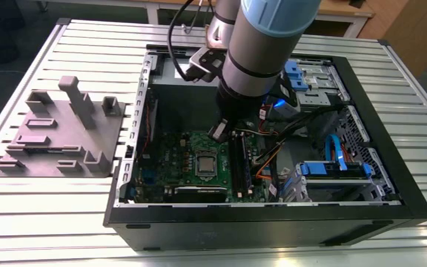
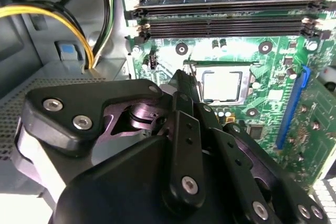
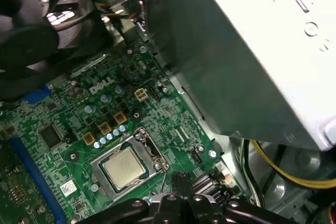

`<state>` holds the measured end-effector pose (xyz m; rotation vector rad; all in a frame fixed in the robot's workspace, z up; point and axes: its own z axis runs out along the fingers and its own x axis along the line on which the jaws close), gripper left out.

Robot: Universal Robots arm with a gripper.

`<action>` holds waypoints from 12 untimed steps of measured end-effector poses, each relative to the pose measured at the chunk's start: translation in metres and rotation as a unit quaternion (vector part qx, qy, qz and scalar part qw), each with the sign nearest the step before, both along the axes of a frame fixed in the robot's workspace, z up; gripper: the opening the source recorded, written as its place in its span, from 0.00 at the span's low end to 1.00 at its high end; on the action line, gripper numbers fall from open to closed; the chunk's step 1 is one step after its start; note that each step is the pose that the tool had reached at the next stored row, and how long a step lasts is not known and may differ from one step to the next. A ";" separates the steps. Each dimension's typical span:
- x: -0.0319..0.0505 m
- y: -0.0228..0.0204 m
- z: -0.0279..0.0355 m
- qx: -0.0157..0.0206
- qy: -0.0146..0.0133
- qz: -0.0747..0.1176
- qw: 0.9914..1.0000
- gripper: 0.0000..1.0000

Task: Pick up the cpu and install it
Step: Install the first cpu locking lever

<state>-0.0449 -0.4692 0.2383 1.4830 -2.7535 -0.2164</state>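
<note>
1. The claw (image 2: 181, 85) is seen inside the open computer case (image 1: 273, 222), hanging just above the motherboard (image 1: 176, 161); its fingers appear pressed together with nothing between them, as shown in the second wrist view.
2. Just beyond the fingertips, the cpu (image 2: 221, 86) is found seated flat in its socket frame (image 2: 249, 85) on the board, apart from the claw; it is also seen in the first wrist view (image 3: 124, 167) and the exterior view (image 1: 207, 163).
3. Past the socket, the dark memory slots (image 2: 226, 11) are laid in parallel rows.
4. To the claw's side, a grey power-supply box (image 3: 236, 51) and yellow cables (image 3: 278, 174) are seen.
5. The case is laid on a ribbed metal table (image 1: 50, 194), where a grey moulded fixture (image 1: 58, 133) is set well apart, toward the exterior view's left.
</note>
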 end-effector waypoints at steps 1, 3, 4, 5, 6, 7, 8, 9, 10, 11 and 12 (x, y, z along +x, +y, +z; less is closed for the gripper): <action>0.0000 -0.0001 -0.0001 0.000 0.000 0.007 1.000 0.10; -0.0001 -0.0003 -0.0001 0.000 0.000 0.018 1.000 0.10; -0.0001 -0.0005 -0.0001 0.000 0.000 0.023 1.000 0.10; 0.0000 -0.0005 -0.0002 0.000 -0.001 0.028 1.000 0.10; 0.0000 -0.0005 -0.0002 0.000 -0.001 0.034 0.999 0.10; 0.0000 -0.0005 -0.0002 0.000 -0.002 0.041 0.999 0.10; 0.0000 -0.0006 -0.0002 0.000 -0.002 0.047 0.999 0.10; -0.0001 -0.0007 -0.0003 0.000 -0.006 0.056 0.998 0.10; -0.0002 -0.0008 -0.0003 -0.001 -0.007 0.059 0.998 0.10; -0.0004 -0.0007 -0.0004 -0.002 -0.008 0.061 0.998 0.10; -0.0003 -0.0008 -0.0004 -0.003 -0.008 0.062 0.998 0.10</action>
